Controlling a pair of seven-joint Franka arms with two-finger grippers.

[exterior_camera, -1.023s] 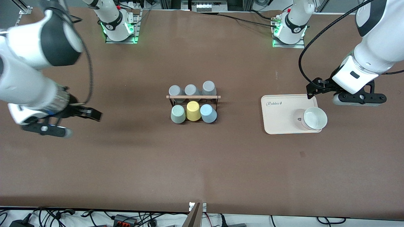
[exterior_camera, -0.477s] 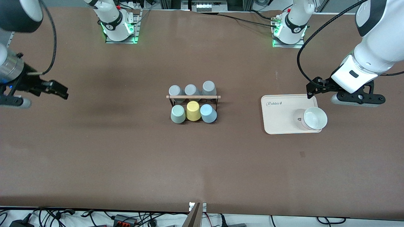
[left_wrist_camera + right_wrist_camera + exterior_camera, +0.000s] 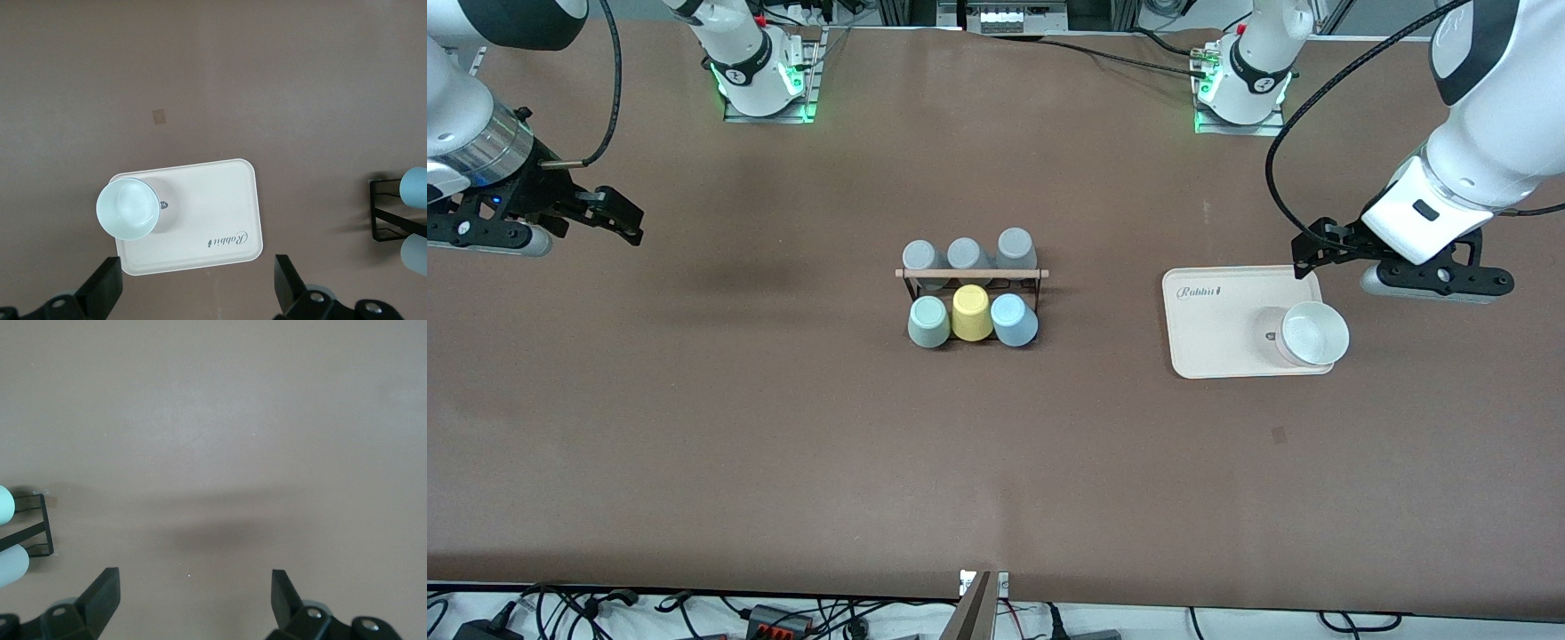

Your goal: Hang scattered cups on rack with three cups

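Note:
The black wire rack (image 3: 971, 276) with a wooden rod stands mid-table. The mint green cup (image 3: 929, 321) and the light blue cup (image 3: 1014, 319) hang on its side nearer the front camera, with a yellow cup (image 3: 971, 313) between them. Three grey cups (image 3: 966, 253) hang on the farther side. My right gripper (image 3: 618, 216) is open and empty over bare table toward the right arm's end; it also shows in its wrist view (image 3: 193, 587). My left gripper (image 3: 1309, 249) is open and empty over the table beside the tray's corner; it also shows in its wrist view (image 3: 197, 283).
A cream tray (image 3: 1218, 311) lies toward the left arm's end and carries a white bowl (image 3: 1312, 333). The left wrist view shows the tray (image 3: 207, 213), the bowl (image 3: 127, 208) and the rack's end (image 3: 387, 213). The right wrist view shows the rack's end (image 3: 40, 527).
My right arm has swung away from the front camera toward its own end of the table, gripper still open. My left gripper has barely moved. The cups have not moved.

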